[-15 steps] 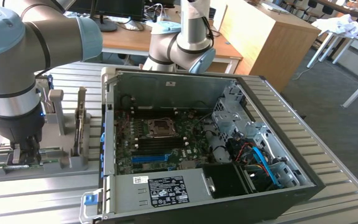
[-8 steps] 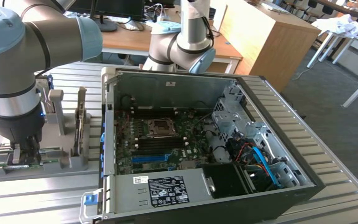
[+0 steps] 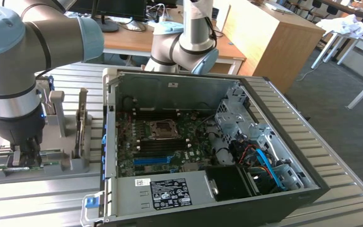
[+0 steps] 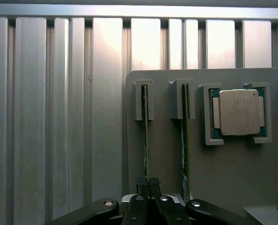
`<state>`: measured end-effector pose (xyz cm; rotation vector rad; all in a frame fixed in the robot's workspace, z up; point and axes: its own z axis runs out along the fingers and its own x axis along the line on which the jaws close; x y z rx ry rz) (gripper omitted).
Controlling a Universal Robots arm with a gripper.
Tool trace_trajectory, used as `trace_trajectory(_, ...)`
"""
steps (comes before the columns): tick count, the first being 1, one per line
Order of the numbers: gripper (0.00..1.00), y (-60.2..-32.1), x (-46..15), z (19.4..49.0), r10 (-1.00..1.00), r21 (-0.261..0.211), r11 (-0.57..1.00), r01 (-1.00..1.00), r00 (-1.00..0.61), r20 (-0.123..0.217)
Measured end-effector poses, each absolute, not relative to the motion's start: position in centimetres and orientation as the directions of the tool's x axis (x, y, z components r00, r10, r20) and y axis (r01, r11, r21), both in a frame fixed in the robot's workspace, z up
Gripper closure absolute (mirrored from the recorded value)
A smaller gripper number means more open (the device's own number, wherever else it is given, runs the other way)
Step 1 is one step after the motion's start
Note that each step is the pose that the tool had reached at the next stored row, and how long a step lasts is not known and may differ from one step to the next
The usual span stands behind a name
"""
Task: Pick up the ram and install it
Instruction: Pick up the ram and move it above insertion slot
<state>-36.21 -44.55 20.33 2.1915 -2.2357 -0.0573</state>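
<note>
Fingers [image 4: 141,183] black, pinched narrow on thin green ram [image 4: 145,136] edge | flat grey holder [image 4: 167,154] | ribbed metal table [image 4: 45,117]

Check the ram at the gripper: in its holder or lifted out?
In. The ram stands on edge, one end slotted in the grey holder, gripper shut on it.

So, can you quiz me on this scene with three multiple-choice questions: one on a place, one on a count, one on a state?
1. Where is the gripper?
A) inside the computer
B) at the grey holder
C) on the floor

2. How many memory sticks stand in the holder?
A) one
B) four
C) two

3. The gripper is:
A) shut on the ram
B) wide open
C) holding the processor

Answers:
1 B, it sits over the holder.
2 C, the ram and a second stick stand on edge.
3 A, it pinches the ram's edge.
</note>
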Motion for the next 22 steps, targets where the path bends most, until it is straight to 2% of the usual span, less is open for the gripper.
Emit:
trace_trajectory(10, 0.88, -44.5, -36.2, 22.5, -1.000, 0.033, 0.020, -0.999, -0.020, -0.018)
trace_trajectory(22, 0.88, -44.5, -36.1, 27.5, -1.000, 0.033, 0.020, -0.999, -0.020, -0.018)
